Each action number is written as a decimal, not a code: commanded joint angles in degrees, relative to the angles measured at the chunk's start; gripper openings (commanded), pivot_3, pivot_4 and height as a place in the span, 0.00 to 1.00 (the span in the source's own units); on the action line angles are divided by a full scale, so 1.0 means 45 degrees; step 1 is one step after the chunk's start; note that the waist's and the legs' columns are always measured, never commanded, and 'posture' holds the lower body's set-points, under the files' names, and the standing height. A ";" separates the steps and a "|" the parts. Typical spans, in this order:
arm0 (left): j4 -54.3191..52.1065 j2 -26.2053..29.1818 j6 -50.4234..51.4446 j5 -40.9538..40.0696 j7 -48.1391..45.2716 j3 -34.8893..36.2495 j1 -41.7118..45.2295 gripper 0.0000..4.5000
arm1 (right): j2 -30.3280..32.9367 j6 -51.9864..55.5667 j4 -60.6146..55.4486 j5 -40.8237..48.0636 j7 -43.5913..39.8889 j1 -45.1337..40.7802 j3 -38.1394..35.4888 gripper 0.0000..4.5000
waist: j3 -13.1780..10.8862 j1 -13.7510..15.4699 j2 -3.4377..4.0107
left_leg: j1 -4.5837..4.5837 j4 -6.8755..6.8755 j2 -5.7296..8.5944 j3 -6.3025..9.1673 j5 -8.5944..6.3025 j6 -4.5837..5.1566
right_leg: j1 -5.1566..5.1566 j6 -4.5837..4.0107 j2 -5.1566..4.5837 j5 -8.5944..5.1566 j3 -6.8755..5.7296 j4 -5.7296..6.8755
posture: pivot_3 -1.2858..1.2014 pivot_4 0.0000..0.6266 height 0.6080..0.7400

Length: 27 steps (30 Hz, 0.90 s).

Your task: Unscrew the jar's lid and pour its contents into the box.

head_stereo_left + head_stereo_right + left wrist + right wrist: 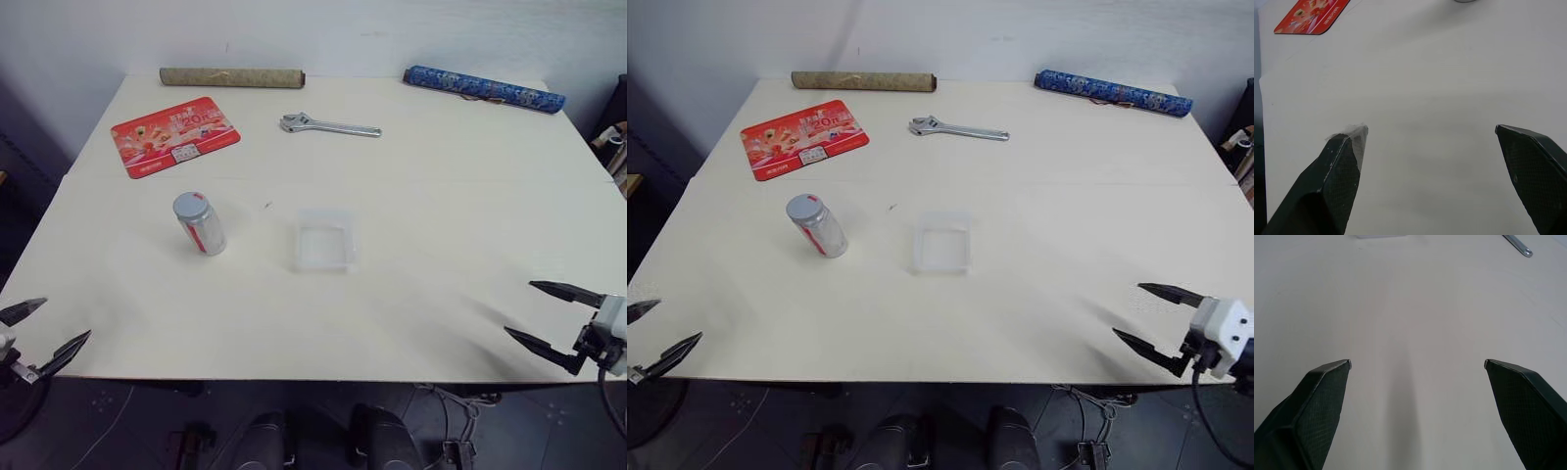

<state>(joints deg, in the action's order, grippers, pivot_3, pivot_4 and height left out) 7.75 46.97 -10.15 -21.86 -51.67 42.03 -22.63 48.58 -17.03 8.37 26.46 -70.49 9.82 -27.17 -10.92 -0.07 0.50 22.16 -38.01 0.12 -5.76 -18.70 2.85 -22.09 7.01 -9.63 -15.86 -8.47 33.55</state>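
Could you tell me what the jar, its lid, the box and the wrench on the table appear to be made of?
The jar looks like clear plastic or glass, see-through around its red-and-white label. Its lid is matte grey, probably plastic. The box seems translucent whitish plastic, since the table shows faintly through it. The wrench looks like polished metal, silvery with bright glints.

Red-and-white labelled jar, grey lid, whitish translucent box, red printed mat, cream bench.
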 commanded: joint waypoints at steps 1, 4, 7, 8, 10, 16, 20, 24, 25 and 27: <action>-0.0961 -0.0109 0.0565 -0.0416 0.0115 0.0269 -0.0120 0.98 | -0.0102 0.0730 -0.1047 0.0327 0.0397 -0.0028 0.0103 1.00 | 0.0000 0.0003 0.0000 | 0.0000 0.0000 0.0000 -0.0001 0.0000 0.0000 | -0.0001 0.0000 0.0000 0.0000 0.0002 0.0000 | 0.52 0.24 1.00; -0.1613 -0.0260 0.1685 -0.0721 0.0746 0.0454 0.0054 0.98 | -0.0219 0.2257 -0.2205 0.0847 0.0950 -0.0101 0.0431 1.00 | 0.0001 0.0007 -0.0002 | -0.0001 -0.0001 -0.0001 -0.0005 0.0000 -0.0001 | -0.0006 0.0000 0.0001 0.0000 0.0013 0.0008 | 0.52 0.24 1.00; -0.1799 -0.0531 0.2993 -0.1747 0.0724 0.0863 -0.0024 0.98 | -0.0999 0.2937 -0.3613 0.1383 0.1807 -0.0814 0.1017 1.00 | 0.0002 -0.0019 -0.0002 | -0.0001 -0.0001 -0.0003 -0.0009 0.0002 -0.0004 | -0.0015 -0.0001 0.0003 0.0000 0.0021 0.0020 | 0.52 0.24 1.00; -0.1689 -0.0662 0.3220 -0.1854 0.0923 0.1055 -0.0039 0.98 | -0.1519 0.2835 -0.4015 0.1730 0.2029 -0.1188 0.1183 1.00 | 0.0002 -0.0046 -0.0005 | -0.0003 -0.0001 -0.0003 -0.0021 0.0002 -0.0004 | -0.0021 0.0000 0.0007 0.0000 0.0034 0.0023 | 0.52 0.24 1.00; -0.1323 -0.1010 0.3305 -0.1638 0.1448 0.1320 -0.0147 0.98 | -0.2341 0.2809 -0.4688 0.2287 0.2057 -0.1757 0.1652 1.00 | 0.0003 -0.0071 -0.0006 | 0.0002 -0.0002 -0.0024 -0.0057 -0.0001 -0.0012 | -0.0054 0.0000 0.0033 0.0000 0.0069 0.0036 | 0.52 0.24 1.00; -0.2117 -0.2311 0.3784 -0.1988 0.2214 0.1476 -0.0496 0.98 | -0.3845 0.1561 -0.4908 0.2569 0.0783 -0.2843 0.2768 1.00 | 0.0017 0.0043 -0.0042 | 0.0003 -0.0007 -0.0011 -0.0111 -0.0005 0.0010 | -0.0078 0.0004 0.0041 0.0002 0.0102 0.0094 | 0.52 0.24 1.00; -0.4679 -0.3118 0.4223 -0.2557 0.2710 0.0832 -0.0416 0.98 | -0.3947 0.0734 -0.4388 0.2284 -0.0114 -0.2787 0.2983 1.00 | 0.0051 0.0250 -0.0121 | 0.0003 -0.0031 0.0014 -0.0107 -0.0024 0.0043 | -0.0071 0.0016 0.0015 0.0011 0.0132 0.0067 | 0.52 0.24 1.00; -0.6599 -0.3843 0.4902 -0.2527 0.4184 -0.0258 0.0378 0.98 | -0.3902 0.0243 -0.3596 0.2194 -0.0564 -0.2615 0.2813 1.00 | 0.0061 0.0306 -0.0135 | -0.0004 -0.0036 0.0016 -0.0113 -0.0025 0.0040 | -0.0070 0.0017 0.0014 0.0020 0.0160 0.0064 | 0.52 0.24 1.00; -0.6836 -0.4035 0.5172 -0.2446 0.4738 -0.0569 0.0753 0.98 | -0.3908 0.0151 -0.3434 0.2183 -0.0629 -0.2590 0.2787 1.00 | 0.0061 0.0303 -0.0135 | -0.0008 -0.0036 0.0015 -0.0116 -0.0024 0.0037 | -0.0069 0.0017 0.0019 0.0020 0.0161 0.0068 | 0.52 0.24 1.00; -0.7160 -0.4379 0.5740 -0.2536 0.5473 -0.1288 0.1532 0.98 | -0.3926 0.0000 -0.3209 0.2203 -0.0702 -0.2575 0.2768 1.00 | 0.0061 0.0301 -0.0134 | -0.0015 -0.0032 0.0012 -0.0126 -0.0018 0.0029 | -0.0070 0.0017 0.0032 0.0020 0.0160 0.0077 | 0.52 0.24 1.00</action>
<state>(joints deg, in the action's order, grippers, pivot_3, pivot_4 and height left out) -22.13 27.48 14.09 -32.53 -30.01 37.53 -16.66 31.01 -15.37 -5.64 35.77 -73.05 -1.67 -13.56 -10.65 1.29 -0.10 22.10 -38.16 0.16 -6.36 -18.76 2.97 -22.41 7.09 -9.45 -15.77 -7.76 33.95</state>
